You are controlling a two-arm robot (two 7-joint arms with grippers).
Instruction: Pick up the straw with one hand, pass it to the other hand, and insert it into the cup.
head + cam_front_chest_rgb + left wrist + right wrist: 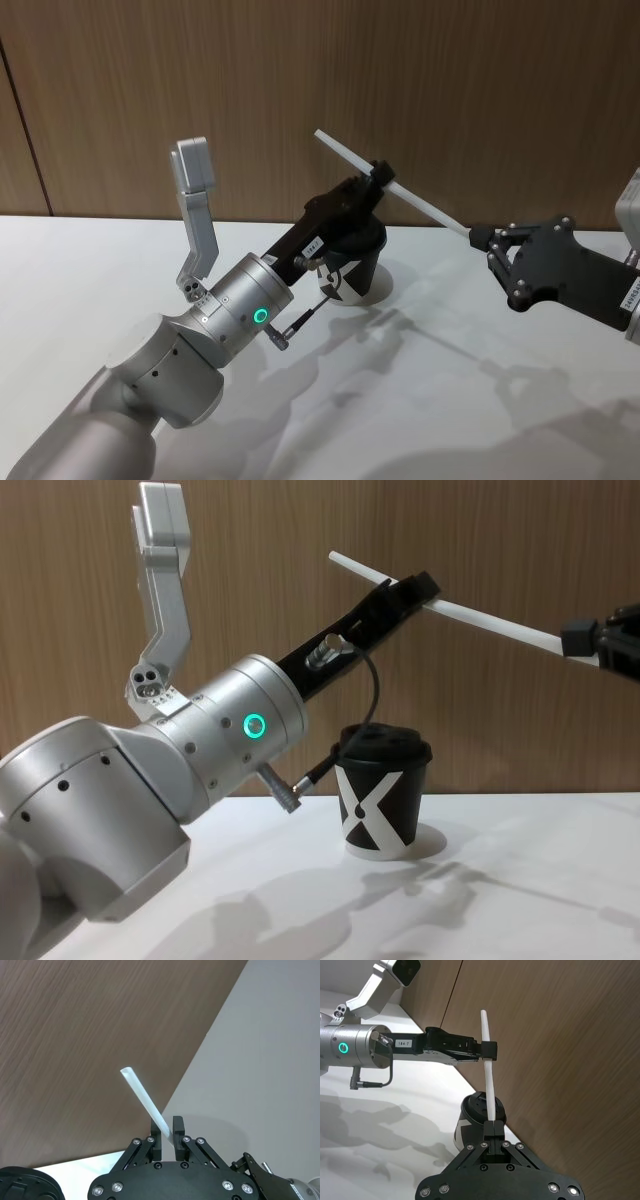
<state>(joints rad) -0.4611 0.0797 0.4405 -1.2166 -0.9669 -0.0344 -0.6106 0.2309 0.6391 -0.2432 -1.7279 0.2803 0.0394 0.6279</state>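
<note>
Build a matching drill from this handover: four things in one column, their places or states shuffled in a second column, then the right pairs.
Column one:
1. straw
2. cup
3. left gripper
4. right gripper

Column two:
A. stands upright on the table
B. closed on the straw's lower end
C. tilted in the air, held by the right gripper
D. closing on the straw nearer its upper end

Pairs: 1-C, 2-A, 3-D, 4-B
</note>
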